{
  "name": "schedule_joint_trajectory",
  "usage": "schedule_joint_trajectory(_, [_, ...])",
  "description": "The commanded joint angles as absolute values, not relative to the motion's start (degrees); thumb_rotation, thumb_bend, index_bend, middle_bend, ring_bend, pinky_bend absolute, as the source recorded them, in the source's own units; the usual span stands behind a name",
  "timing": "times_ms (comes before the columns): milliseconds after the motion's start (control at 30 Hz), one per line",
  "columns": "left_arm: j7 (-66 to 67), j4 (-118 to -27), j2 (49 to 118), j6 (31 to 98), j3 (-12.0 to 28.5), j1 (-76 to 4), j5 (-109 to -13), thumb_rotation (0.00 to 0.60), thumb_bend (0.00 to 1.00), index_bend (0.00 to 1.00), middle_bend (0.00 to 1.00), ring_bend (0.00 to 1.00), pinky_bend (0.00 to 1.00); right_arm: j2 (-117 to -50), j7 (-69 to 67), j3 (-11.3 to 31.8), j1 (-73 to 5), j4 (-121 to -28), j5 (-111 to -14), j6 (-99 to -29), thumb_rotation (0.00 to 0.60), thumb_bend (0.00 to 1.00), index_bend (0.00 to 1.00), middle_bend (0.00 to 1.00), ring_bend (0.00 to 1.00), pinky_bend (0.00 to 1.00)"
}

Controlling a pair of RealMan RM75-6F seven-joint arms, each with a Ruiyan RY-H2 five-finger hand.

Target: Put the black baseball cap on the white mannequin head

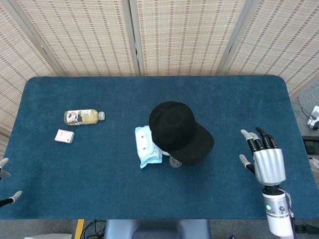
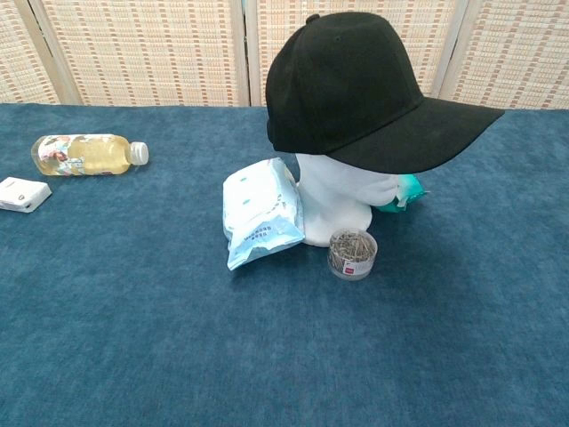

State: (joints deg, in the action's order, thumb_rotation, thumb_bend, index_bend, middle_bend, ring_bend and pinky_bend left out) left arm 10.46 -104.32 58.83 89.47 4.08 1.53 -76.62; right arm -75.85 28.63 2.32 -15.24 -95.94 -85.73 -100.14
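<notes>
sitting on the mannequin head point(image 2: 342, 200), cap point(image 1: 177, 130) well apart from empty, spread right hand point(image 1: 267, 163).

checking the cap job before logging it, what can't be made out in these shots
- White mannequin head: head view, hidden by the black baseball cap; chest view, face covered by the brim.
- Left hand: head view, cut off by the left edge.
- Green packet: mostly hidden behind the mannequin.

Both views are bright and evenly lit, with no glare. Soft, faint shadows lie on the table point(image 2: 133, 294) just around the cap point(image 2: 356, 89), whose black cloth shows little detail. Focus is sharp throughout; the head view bends slightly at its edges.
</notes>
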Motion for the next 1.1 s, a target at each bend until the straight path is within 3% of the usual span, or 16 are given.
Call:
schedule_joint_trajectory(33, [10.37,-104.21,58.87,89.48,4.09,1.52,-76.68,0.6,0.04,0.15,0.42,0.38,0.55,-70.42,35.96,3.17,-11.44,-103.11,-79.63,-98.44,0.6,0.05,0.34,0.36,0.19,0.3])
schedule_joint_trajectory(367, [9.28,-102.74,59.83,91.09,4.56,1.74,-77.9,0.6,0.05,0.16,0.42,0.38,0.55,-68.05,39.82,4.0,-7.74,-105.89,-71.48,-96.79,0.6,0.05,0.34,0.36,0.19,0.29])
schedule_joint_trajectory(1100, [8.36,-100.87,60.64,88.99,5.33,1.05,-75.45,0.6,0.05,0.16,0.42,0.38,0.55,-68.74,31.57,5.15,-7.88,-99.75,-68.65,-87.34,0.6,0.06,0.35,0.36,0.19,0.3])
